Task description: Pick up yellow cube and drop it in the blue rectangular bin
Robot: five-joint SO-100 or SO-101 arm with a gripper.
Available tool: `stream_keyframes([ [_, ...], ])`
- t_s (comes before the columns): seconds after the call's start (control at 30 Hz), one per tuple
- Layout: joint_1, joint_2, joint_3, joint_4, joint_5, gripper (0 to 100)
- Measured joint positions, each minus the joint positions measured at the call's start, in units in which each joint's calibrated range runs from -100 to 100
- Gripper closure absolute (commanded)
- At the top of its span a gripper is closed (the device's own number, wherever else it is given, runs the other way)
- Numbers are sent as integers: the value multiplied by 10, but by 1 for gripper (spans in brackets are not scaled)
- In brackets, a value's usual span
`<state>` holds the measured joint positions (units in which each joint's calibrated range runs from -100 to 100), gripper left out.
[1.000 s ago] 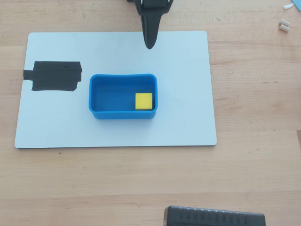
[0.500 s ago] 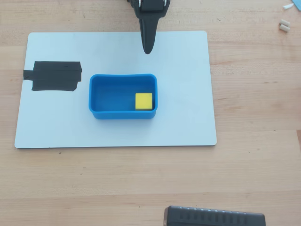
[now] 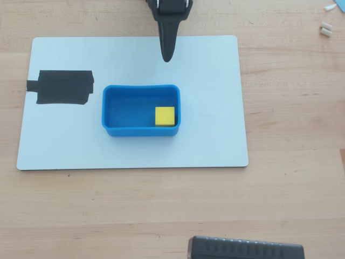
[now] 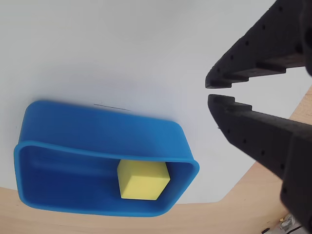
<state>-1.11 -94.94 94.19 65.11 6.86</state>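
One yellow cube (image 3: pixel 165 116) sits inside the blue rectangular bin (image 3: pixel 113 111), on its floor near the right end in the overhead view, close to the front wall. That bin rests on a white board (image 3: pixel 215 108), which lies on the wooden table (image 3: pixel 291 189). Beyond the bin's far rim the gripper (image 3: pixel 167 58) hangs empty, its tips nearly together with only a slim gap in the wrist view (image 4: pixel 208 91). Left of the bin, black tape (image 3: pixel 63 87) marks the board.

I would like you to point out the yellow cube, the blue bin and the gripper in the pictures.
yellow cube (image 3: pixel 165 116), overhead view, on its top face.
blue bin (image 3: pixel 140 87), overhead view, on its far rim.
gripper (image 4: pixel 208 89), wrist view, midway between its nearly closed fingertips.
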Motion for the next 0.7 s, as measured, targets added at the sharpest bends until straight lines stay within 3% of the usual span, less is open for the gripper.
stream_keyframes([
  [0.7,1,0,0,4,0,100],
])
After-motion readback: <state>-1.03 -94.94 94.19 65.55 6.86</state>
